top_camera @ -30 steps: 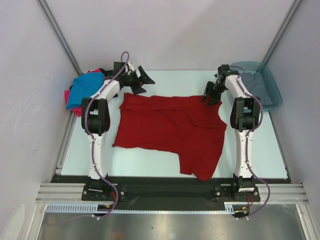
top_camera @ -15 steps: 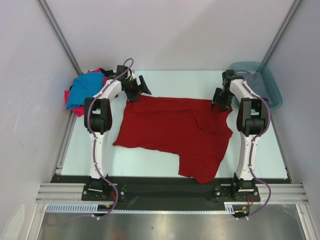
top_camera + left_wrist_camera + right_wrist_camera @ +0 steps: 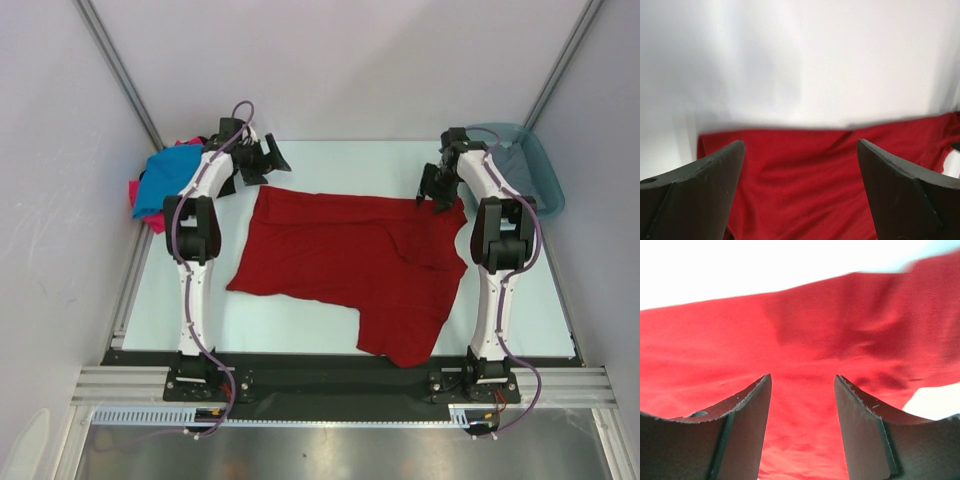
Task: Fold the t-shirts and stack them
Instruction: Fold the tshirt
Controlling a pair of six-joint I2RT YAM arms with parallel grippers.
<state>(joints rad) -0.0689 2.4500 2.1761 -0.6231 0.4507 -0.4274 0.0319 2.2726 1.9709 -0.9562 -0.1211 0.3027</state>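
judging from the near edge outward, much of the job looks done. the red shirt lies open in the middle of the table, with one part trailing toward the lower centre of the top view and a crease running down its right half. nothing on it counts as a proper fold, so i take this to be the spreading-out step.

at the shirt's far edge the right claw sits over the upper right corner with its jaws partly apart. its own camera shows red cloth lying below the gap, not pinched, though i cannot tell whether the tips touch it. the left claw hovers just past the upper left corner, jaws wide and holding nothing. its camera shows the shirt's far edge with bare table beyond.

farther back, at the upper left of the frame, a blue shirt and a pink shirt sit folded in a stack, with something dark behind them that i cannot make out. at the upper right a grey shirt lies in the tub. only the red and grey shirts seem left to fold and stack.
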